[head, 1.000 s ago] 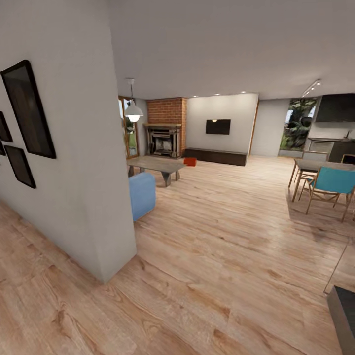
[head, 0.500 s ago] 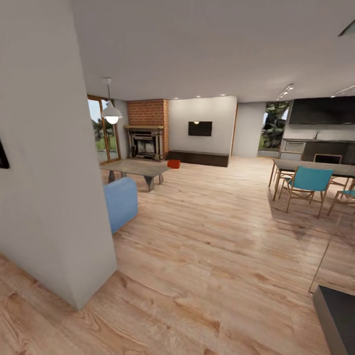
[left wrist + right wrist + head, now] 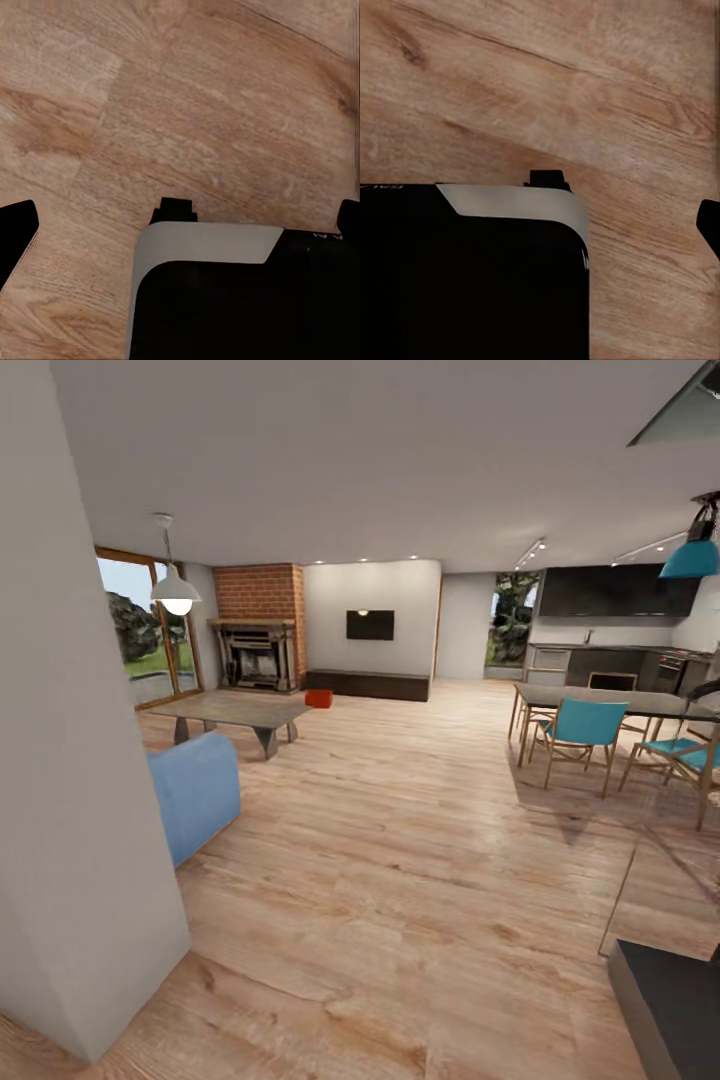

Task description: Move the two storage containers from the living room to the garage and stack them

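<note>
Storage container (image 3: 319,699): one orange-red bin on the light wood plank floor (image 3: 400,830) at the far end of the living room, just in front of the long dark low cabinet (image 3: 366,685) and to the right of the brick fireplace (image 3: 256,640); a second bin cannot be made out.
Relative to the jaws: well apart; the bin lies far across the room.
Left gripper (image 3: 180,225): black finger tips at both edges of its wrist view, over bare plank floor; jaws spread, nothing between them.
Right gripper (image 3: 712,229): one dark fingertip at the frame edge over plank floor; whether the jaws are spread I cannot tell.
Nearby: blue sofa (image 3: 195,790), grey coffee table (image 3: 235,712), wall TV (image 3: 370,624), dining table with teal chairs (image 3: 580,725).
</note>
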### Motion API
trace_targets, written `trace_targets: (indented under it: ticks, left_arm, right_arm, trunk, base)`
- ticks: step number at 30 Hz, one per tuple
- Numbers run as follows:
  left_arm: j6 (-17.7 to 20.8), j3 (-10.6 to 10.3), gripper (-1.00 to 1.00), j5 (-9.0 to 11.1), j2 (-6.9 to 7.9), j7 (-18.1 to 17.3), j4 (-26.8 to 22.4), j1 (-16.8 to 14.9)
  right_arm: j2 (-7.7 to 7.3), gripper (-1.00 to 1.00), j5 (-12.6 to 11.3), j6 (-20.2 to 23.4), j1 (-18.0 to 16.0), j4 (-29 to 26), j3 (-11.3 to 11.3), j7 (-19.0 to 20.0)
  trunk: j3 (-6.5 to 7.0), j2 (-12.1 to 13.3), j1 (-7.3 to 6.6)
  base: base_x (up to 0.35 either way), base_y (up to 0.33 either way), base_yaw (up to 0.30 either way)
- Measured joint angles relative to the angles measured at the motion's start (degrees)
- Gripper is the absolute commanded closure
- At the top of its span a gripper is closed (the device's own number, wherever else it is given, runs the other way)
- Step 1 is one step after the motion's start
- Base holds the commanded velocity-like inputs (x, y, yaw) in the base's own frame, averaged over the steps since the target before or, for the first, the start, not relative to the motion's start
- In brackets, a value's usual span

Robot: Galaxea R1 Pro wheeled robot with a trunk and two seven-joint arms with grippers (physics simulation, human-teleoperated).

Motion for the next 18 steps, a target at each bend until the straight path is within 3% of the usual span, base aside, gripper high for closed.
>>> trace_targets:
  ticks: [7, 18]
  left_arm:
    - [0.0, 0.0, -1.0, 0.0, 0.0, 0.0, 0.0, 0.0]
    - [0.0, 0.0, -1.0, 0.0, 0.0, 0.0, 0.0, 0.0]
  right_arm:
    - [0.0, -1.0, 0.0, 0.0, 0.0, 0.0, 0.0, 0.0]
    - [0.0, -1.0, 0.0, 0.0, 0.0, 0.0, 0.0, 0.0]
  trunk:
    - [0.3, 0.0, 0.0]
    - [0.36, 0.0, 0.0]
  base:
    - [0.315, 0.0, -0.205]
    - [0.316, 0.0, -0.014]
